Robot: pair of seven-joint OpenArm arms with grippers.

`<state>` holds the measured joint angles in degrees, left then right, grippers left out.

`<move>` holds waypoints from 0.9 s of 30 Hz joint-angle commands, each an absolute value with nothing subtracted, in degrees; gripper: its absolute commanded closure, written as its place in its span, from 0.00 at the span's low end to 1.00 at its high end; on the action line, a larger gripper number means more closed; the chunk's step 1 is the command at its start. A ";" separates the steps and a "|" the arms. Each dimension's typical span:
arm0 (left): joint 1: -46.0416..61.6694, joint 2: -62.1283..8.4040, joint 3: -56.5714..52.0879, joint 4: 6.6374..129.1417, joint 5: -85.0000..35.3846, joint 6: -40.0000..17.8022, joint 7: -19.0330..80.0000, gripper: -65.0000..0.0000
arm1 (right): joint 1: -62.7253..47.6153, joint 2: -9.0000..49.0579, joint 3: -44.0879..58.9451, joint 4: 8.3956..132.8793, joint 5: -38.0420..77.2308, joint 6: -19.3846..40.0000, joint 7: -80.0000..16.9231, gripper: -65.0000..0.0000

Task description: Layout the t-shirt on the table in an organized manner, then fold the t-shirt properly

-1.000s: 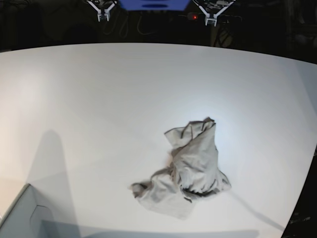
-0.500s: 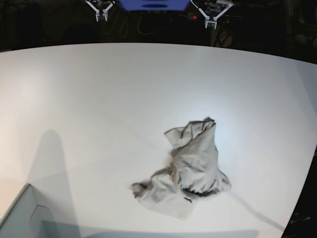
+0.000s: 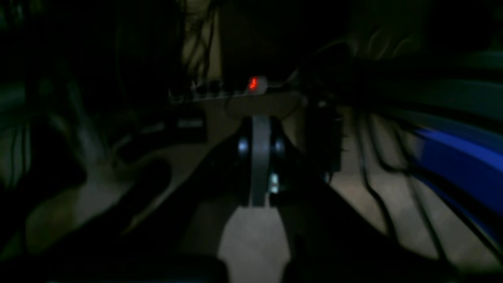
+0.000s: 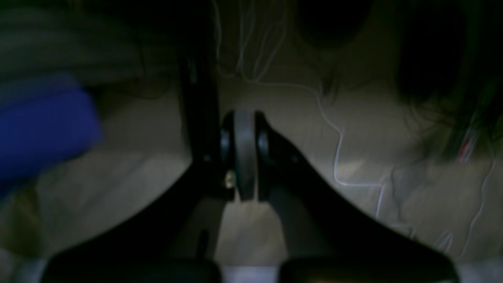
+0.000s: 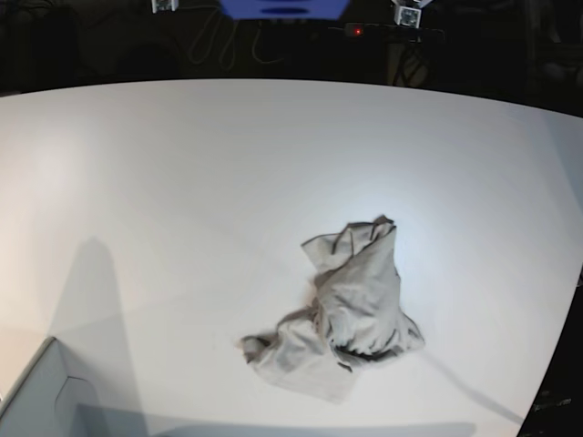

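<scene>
Jaws closed (both); t-shirt (image 5: pixel 344 314) crumpled, label unreadable.

A broad white table (image 5: pixel 182 182) with a curved far edge bears 1 crumpled grey-beige t-shirt (image 5: pixel 351 309) toward its near right; a pale grey box corner (image 5: pixel 36 396) sits at near left.

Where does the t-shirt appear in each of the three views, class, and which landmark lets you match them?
Base: t-shirt crumpled right of centre, near the front edge of the table.
Left wrist: not in it.
Right wrist: not in it.
Shared landmark: the blue block behind the table.
</scene>
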<state>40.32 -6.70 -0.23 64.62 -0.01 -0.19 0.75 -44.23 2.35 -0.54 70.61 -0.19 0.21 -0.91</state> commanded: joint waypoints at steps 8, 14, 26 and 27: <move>52.35 -10.51 -0.40 92.09 -0.04 0.31 0.48 1.00 | -56.22 6.81 0.31 94.73 -0.31 0.31 -0.57 1.00; 50.86 -10.95 -0.40 105.01 -0.04 0.22 0.48 0.95 | -55.43 5.76 3.91 106.68 -0.31 0.31 -0.57 1.00; 24.13 -6.55 0.04 98.68 -0.13 0.04 10.86 0.62 | -39.87 0.84 3.65 113.45 -0.22 0.40 -21.14 0.94; 22.37 -6.64 0.13 97.10 -0.13 -0.04 10.86 0.62 | -39.25 0.84 3.56 113.45 -0.22 0.40 -22.64 0.89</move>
<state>22.20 -6.57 0.10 96.16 -0.23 -0.25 11.90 -38.63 0.64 3.51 112.51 -0.16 0.23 -23.73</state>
